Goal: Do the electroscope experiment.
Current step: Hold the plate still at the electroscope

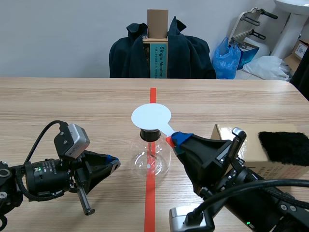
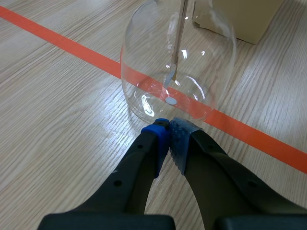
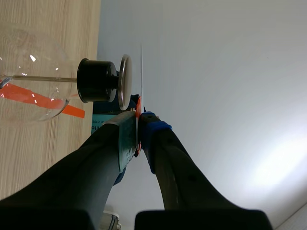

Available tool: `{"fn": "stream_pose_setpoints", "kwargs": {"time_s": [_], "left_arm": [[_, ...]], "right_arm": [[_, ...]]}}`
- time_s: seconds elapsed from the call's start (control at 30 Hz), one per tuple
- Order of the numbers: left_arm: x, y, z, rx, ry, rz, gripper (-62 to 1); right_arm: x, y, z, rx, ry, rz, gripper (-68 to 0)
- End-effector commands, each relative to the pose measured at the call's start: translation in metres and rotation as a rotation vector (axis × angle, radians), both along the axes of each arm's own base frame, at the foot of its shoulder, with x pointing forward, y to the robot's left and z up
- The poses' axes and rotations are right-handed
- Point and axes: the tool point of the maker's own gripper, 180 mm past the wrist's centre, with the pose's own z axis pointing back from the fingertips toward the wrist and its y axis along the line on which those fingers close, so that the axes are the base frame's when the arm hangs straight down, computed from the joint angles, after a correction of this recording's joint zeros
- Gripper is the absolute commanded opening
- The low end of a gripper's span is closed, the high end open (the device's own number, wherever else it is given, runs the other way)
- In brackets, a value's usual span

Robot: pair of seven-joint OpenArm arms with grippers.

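Observation:
A clear glass flask electroscope (image 1: 151,162) stands on the red tape line, with a black stopper (image 1: 149,135) in its neck. A white round paddle (image 1: 151,116) hovers flat just over its top. My right gripper (image 1: 179,139) is shut on the paddle's handle by its orange end. In the right wrist view the paddle (image 3: 141,72) shows edge-on next to the metal top plate (image 3: 125,81), pinched in the gripper (image 3: 138,124). My left gripper (image 1: 113,164) is shut on nothing, low at the flask's left side; its tips (image 2: 168,132) stop just short of the glass wall (image 2: 144,57). A rod with a foil leaf (image 2: 171,74) hangs inside.
A cardboard box (image 1: 253,145) with a black fur cloth (image 1: 285,147) on top stands at the right, behind my right arm. A chair draped with a dark jacket (image 1: 190,55) is across the table. Bare wood lies to the left and beyond the flask.

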Motion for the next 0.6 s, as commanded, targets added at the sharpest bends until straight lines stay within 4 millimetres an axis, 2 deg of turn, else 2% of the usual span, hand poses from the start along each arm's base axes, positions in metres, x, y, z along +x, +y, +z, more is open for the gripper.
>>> {"fn": "stream_pose_setpoints", "kwargs": {"time_s": [0.0,0.57], "left_arm": [[0.0040,-0.0032,0.0086,-0.025,-0.023,0.002,-58.2],[0.0040,-0.0032,0.0086,-0.025,-0.023,0.002,-58.2]], "right_arm": [[0.0029,-0.0026,0.0066,0.003,-0.026,-0.001,-66.7],[0.0049,-0.0044,0.0066,0.004,-0.025,-0.016,-66.7]]}}
